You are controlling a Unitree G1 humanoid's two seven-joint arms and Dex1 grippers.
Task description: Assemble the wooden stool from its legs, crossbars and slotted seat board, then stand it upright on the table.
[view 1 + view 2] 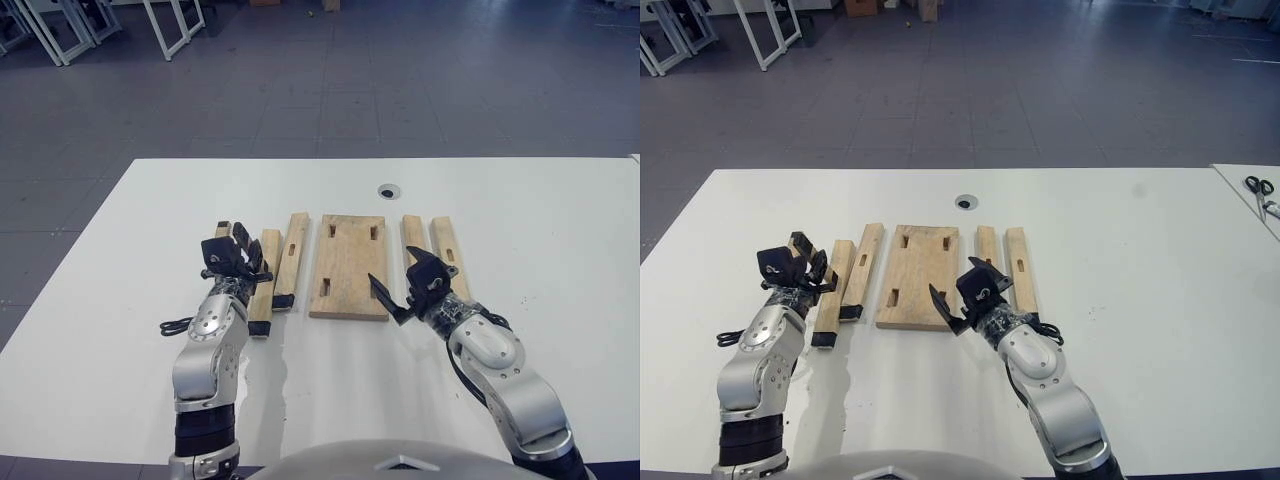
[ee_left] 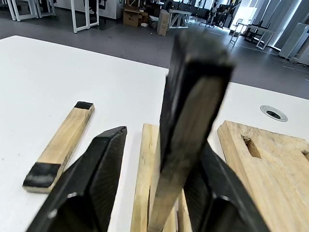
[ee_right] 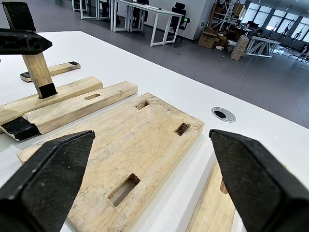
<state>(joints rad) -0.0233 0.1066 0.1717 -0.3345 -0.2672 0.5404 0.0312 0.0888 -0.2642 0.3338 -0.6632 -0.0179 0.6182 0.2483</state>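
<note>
**Stool in pieces on a white desk, one bar between opening fingers**

A white desk point(image 1: 565, 270) carries the stool's parts, none of them joined. Nearest the robot, the left gripper point(image 1: 236, 258) is opening around a short black-tipped bar point(image 3: 37, 65). The bar is steeply tilted, lower tip over the outer left leg point(image 1: 262, 305); whether the two touch cannot be told. The right gripper point(image 1: 405, 283) hangs with its fingers spread wide, holding nothing, over the near right corner of the seat board point(image 1: 345, 255).

The seat board lies flat in the middle of the desk, four slots facing up. Just beside it on the left lies the inner left leg point(image 1: 291, 258), slotted and black at its near end, with the outer left leg alongside. Farther left, apart from both, a second short bar point(image 2: 58, 145) rests flat — black at both ends. To the right of the board, the inner right leg point(image 1: 413, 232) and outer right leg point(image 1: 445, 245) lie side by side, their near ends hidden behind the right gripper.

Beyond the board sits a round cable grommet point(image 1: 387, 190). Past the desk's far edge is grey floor point(image 1: 400, 80) — white metal frames point(image 1: 170, 25) stand at the back.
</note>
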